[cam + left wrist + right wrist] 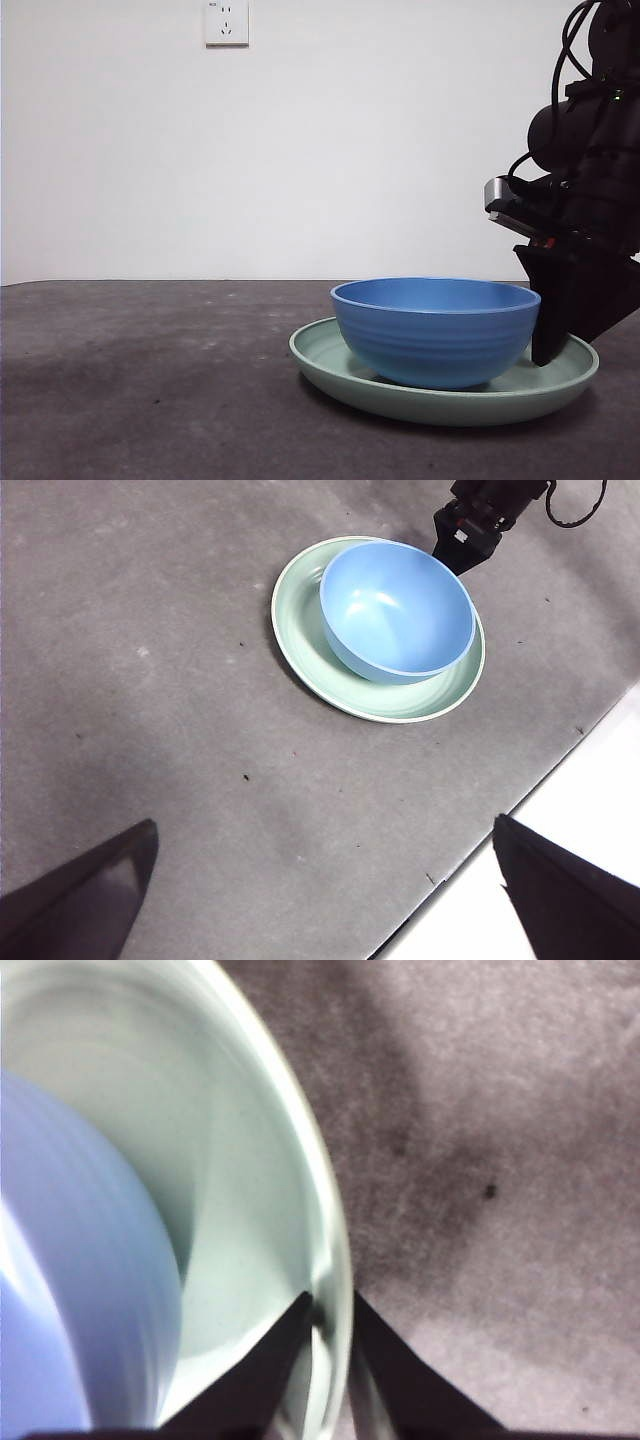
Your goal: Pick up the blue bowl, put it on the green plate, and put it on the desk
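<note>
The blue bowl (435,335) sits inside the green plate (330,362), which rests on the desk (150,380) right of centre. My right gripper (545,355) comes down at the plate's right side. In the right wrist view, the right gripper (330,1325) is shut on the rim of the plate (260,1180), one jaw inside and one outside, with the bowl (70,1290) close by. The left wrist view shows the bowl (395,610), the plate (300,640) and the right gripper (460,548) from high up. My left gripper (325,822) is open and empty, far above the desk (150,680).
A white wall with a socket (227,22) stands behind the desk. In the left wrist view the desk's edge (480,840) runs diagonally, with white floor beyond it. Bare desk lies left of the plate.
</note>
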Motion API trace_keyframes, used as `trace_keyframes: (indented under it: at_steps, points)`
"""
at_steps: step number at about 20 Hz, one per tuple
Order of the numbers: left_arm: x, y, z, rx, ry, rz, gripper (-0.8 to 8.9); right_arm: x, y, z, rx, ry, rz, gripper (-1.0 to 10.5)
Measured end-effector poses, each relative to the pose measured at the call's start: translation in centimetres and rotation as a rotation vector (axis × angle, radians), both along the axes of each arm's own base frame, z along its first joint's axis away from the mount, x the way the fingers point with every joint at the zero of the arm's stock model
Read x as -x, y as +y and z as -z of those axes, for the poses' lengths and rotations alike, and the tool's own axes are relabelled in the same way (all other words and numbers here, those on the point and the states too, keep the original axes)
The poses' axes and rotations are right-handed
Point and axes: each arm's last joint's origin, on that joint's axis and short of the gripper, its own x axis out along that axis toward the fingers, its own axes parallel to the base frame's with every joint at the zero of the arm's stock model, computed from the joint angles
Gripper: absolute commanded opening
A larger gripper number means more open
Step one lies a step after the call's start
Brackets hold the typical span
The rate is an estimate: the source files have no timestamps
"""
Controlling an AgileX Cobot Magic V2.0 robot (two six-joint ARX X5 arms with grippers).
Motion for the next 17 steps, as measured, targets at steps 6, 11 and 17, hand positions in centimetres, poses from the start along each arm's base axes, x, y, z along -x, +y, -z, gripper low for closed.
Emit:
trace_keyframes:
  at_steps: [6, 11, 17]
  points:
    - [0.0, 0.0, 0.0, -0.001, 0.002, 0.0, 6.26, -0.5, -0.2, -1.6, -0.039, 0.033, 0.007, 0.2]
    - [0.0, 0.0, 0.0, -0.001, 0.002, 0.0, 6.26, -2.1, 0.4, -4.8, -0.119, -0.023, 0.013, 0.2]
    - [0.0, 0.0, 0.0, -0.001, 0.002, 0.0, 6.26, -2.4, 3.5, -5.9, -0.163, -0.059, -0.008, 0.2]
